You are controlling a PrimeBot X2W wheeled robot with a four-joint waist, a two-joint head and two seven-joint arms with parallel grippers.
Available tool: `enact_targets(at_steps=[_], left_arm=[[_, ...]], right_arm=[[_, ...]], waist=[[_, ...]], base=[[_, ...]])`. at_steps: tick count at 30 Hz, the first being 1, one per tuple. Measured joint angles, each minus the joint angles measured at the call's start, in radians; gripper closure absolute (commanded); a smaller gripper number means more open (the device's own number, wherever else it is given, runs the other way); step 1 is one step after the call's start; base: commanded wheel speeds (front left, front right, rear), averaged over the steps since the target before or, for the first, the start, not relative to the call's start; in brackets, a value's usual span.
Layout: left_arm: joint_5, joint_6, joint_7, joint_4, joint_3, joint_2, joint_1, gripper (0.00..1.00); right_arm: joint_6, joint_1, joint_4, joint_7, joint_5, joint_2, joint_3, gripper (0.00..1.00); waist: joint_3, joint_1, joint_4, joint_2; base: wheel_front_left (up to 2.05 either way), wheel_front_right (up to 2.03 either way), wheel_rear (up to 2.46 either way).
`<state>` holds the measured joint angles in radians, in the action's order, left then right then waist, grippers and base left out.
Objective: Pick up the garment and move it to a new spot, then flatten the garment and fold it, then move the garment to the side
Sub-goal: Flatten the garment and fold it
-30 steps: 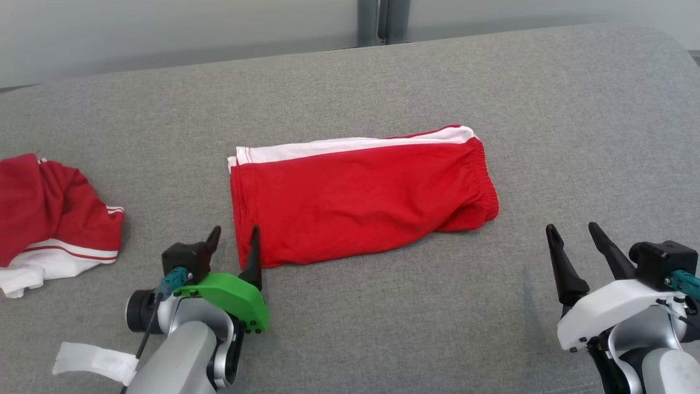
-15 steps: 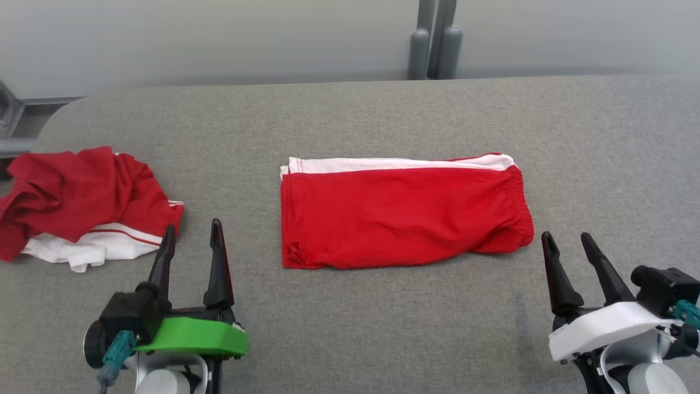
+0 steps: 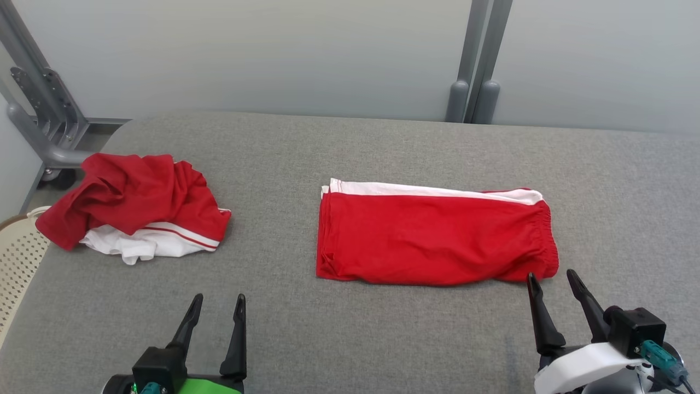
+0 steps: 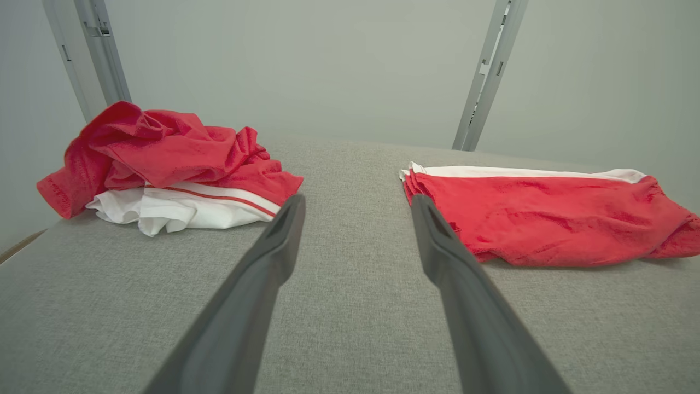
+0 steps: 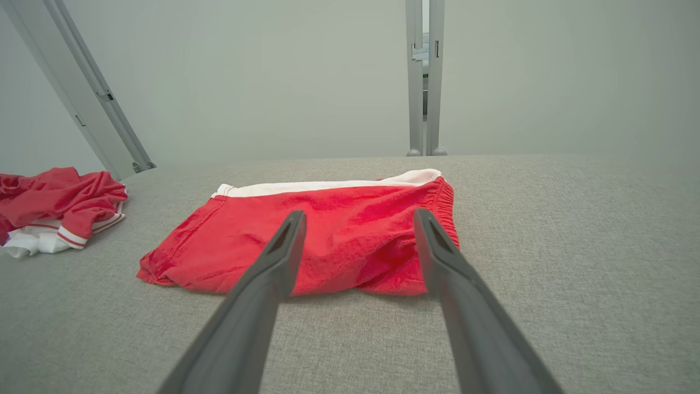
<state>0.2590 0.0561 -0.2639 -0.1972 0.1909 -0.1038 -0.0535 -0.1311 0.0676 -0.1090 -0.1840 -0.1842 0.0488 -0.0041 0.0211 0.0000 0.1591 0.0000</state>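
Grey wall and two upright posts (image 3: 476,60) now take up the top of the head view, where a second ago only a sliver of them showed: the camera has tilted up, and the things on the padded surface (image 3: 383,148) have not shifted. The left gripper (image 3: 219,298) has changed place. A second ago it leaned in with one fingertip at the near left corner of the folded shorts (image 3: 435,241); now it sits drawn back at the lower left, fingers pointing straight up the view, well apart from the cloth. Its jaws stand spread with nothing between them. The right gripper (image 3: 550,274) stays just off the near right corner by the waistband, jaws likewise spread and empty.

The folded shorts lie flat near the middle of the surface as a tidy rectangle, red on top with a white band along the far edge. The gathered elastic waistband is at the right end and the stacked leg hems at the left; the left wrist view shows those layers (image 4: 415,178) lined up closely. Off to the left lies a crumpled red and white garment (image 3: 136,208), near a cream perforated basket (image 3: 16,257).
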Motion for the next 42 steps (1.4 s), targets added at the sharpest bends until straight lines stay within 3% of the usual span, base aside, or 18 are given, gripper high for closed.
enact_targets(at_steps=[13,34,38,42], left_arm=[[-0.001,0.007,0.0,-0.009,-0.023,-0.023,-0.025,0.0],[0.031,0.019,0.007,-0.058,-0.009,-0.038,0.009,0.0],[0.032,0.019,0.007,-0.06,-0.006,-0.038,0.017,0.0],[0.038,0.016,0.008,-0.059,0.001,-0.037,0.024,0.0]], right_arm=[[0.0,0.042,-0.042,0.025,0.013,0.0,-0.04,0.0],[0.0,0.043,-0.032,0.065,0.001,0.001,-0.025,0.0],[0.0,0.002,-0.014,0.104,0.019,0.0,-0.025,0.0],[0.0,-0.066,0.006,0.213,0.085,0.0,-0.056,0.0]], waist=[[0.04,0.0,0.031,0.0],[0.019,0.0,0.014,0.0],[0.007,0.0,0.012,0.0],[-0.012,0.0,0.01,0.0]], base=[[0.0,0.0,0.0],[0.0,0.0,0.0],[0.0,0.0,0.0],[0.0,0.0,0.0]])
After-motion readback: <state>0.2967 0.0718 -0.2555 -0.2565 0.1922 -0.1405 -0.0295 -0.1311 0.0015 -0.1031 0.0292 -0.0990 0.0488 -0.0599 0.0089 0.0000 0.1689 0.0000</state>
